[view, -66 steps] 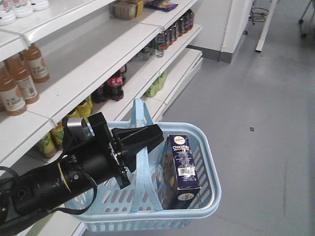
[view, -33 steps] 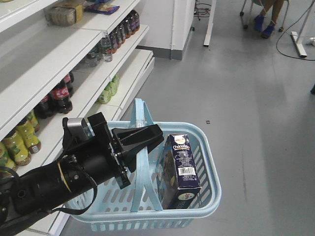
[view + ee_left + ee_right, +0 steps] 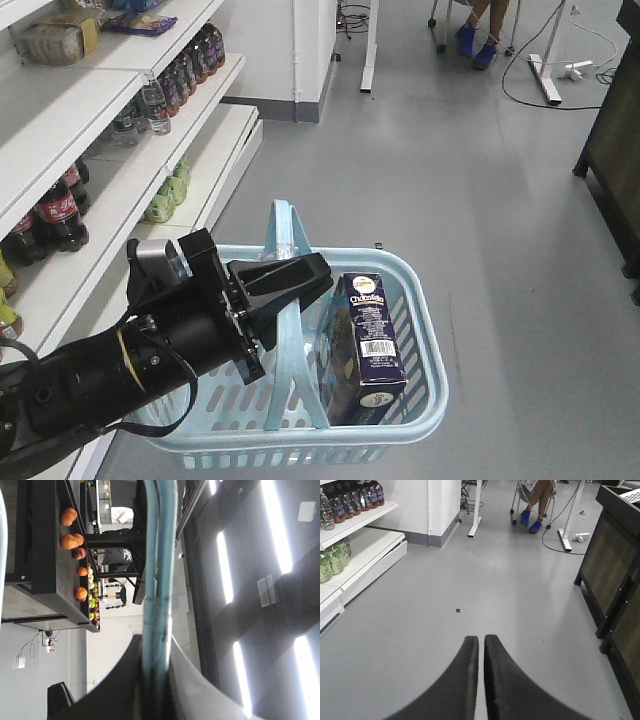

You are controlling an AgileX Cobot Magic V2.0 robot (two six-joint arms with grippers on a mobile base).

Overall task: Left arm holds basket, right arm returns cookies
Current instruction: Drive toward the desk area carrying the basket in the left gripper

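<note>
Black and thick-bodied, the left arm (image 3: 120, 370) enters from the lower left of the basket (image 3: 425, 395) and reaches up and to the right, yellow ring and silver knob partway along it. The left gripper (image 3: 318, 278) lies level over the basket's left rim, jaws clamped on the paired looped handles (image 3: 288, 225). In the wrist view the handles run straight between the jaws.

The light blue basket hangs above the grey floor (image 3: 470, 180). Inside it, against the right wall, the cookies (image 3: 368, 335) stand upright: a navy box with white "Chocofalo" lettering and a barcode.

The right gripper (image 3: 481, 647), seen only in its own wrist view, points forward over the floor, jaws together.

White shelves (image 3: 110, 110) with cola bottles (image 3: 55, 210) run left of the basket. Open floor extends right of and beyond the basket to a dark cabinet (image 3: 610, 150).
</note>
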